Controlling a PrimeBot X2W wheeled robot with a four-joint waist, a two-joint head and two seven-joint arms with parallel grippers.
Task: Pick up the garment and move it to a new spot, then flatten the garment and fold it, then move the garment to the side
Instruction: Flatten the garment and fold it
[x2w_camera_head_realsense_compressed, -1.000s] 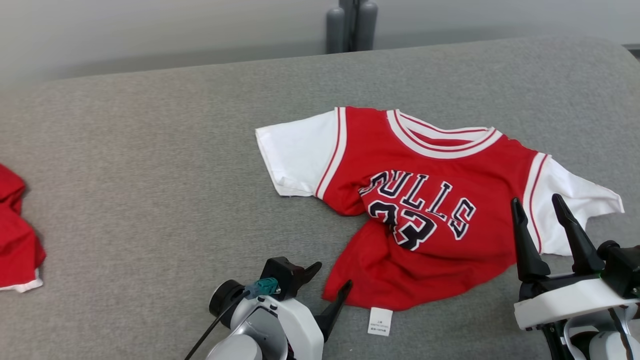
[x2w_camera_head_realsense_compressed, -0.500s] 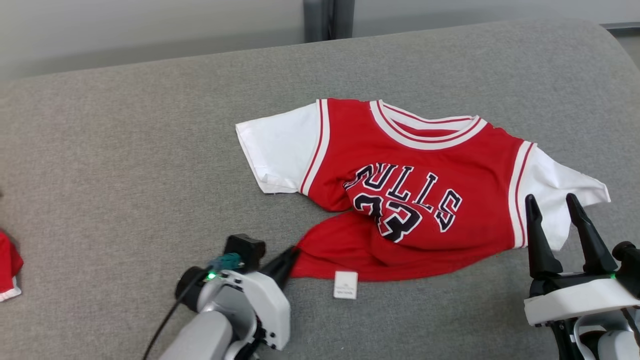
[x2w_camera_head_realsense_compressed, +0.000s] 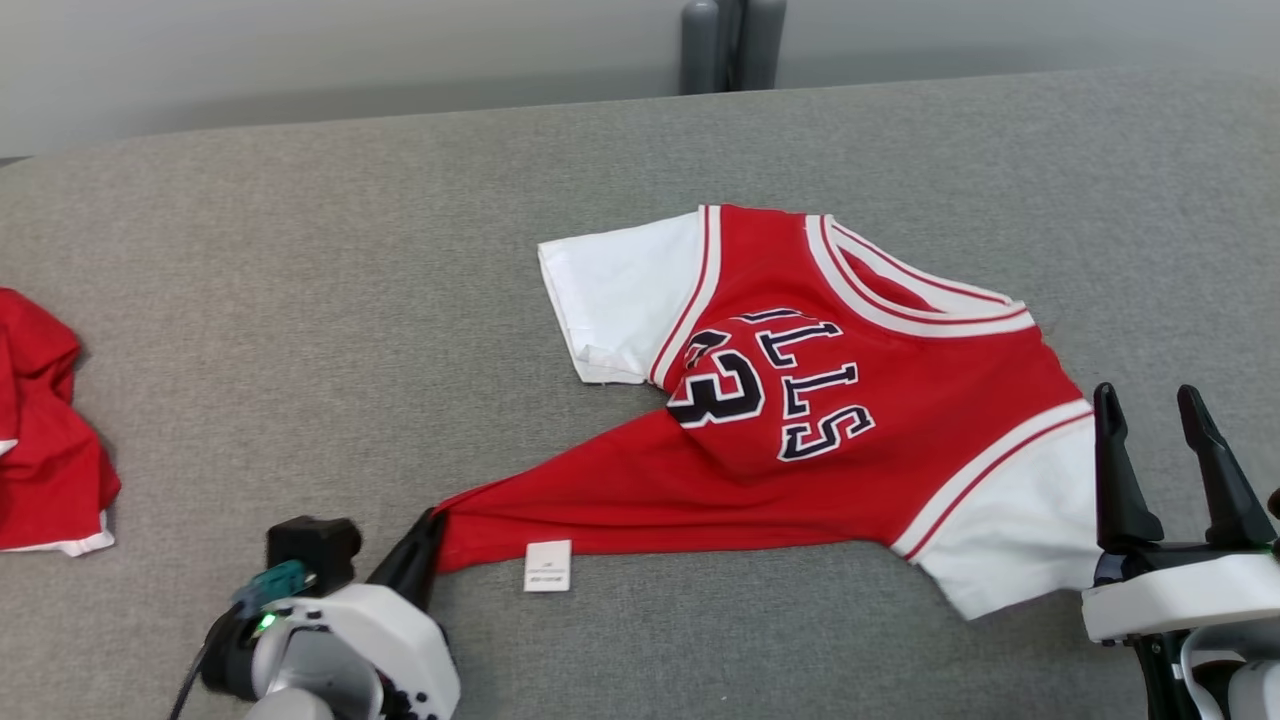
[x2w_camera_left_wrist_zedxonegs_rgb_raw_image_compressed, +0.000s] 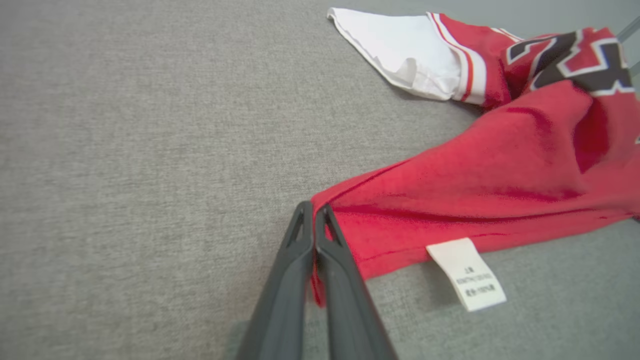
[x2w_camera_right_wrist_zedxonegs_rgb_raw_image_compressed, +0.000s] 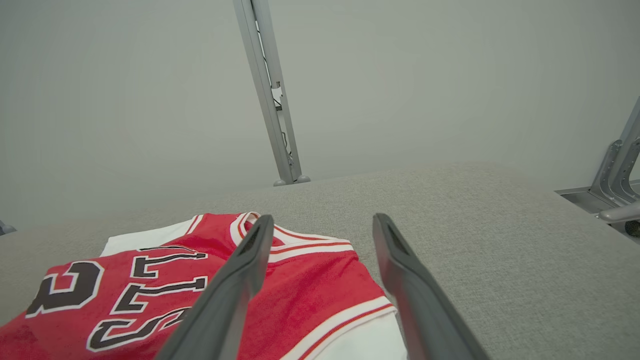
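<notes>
**Left tool** (x2w_camera_left_wrist_zedxonegs_rgb_raw_image_compressed: 314, 210): jaws closed on the lower hem corner (x2w_camera_left_wrist_zedxonegs_rgb_raw_image_compressed: 325, 220) of the red Bulls jersey (x2w_camera_head_realsense_compressed: 850, 460). The jersey lies up and to the right of this tool on the grey fabric-covered counter (x2w_camera_head_realsense_compressed: 300, 300), its long axis diagonal from the pinched corner to the collar. **Right tool** (x2w_camera_head_realsense_compressed: 1147, 395): jaws wide, empty, at the near white sleeve (x2w_camera_head_realsense_compressed: 1010, 540); contact unclear. A second red garment (x2w_camera_head_realsense_compressed: 45, 440) lies well apart, left. Grey posts (x2w_camera_head_realsense_compressed: 730, 45) stand behind.
</notes>
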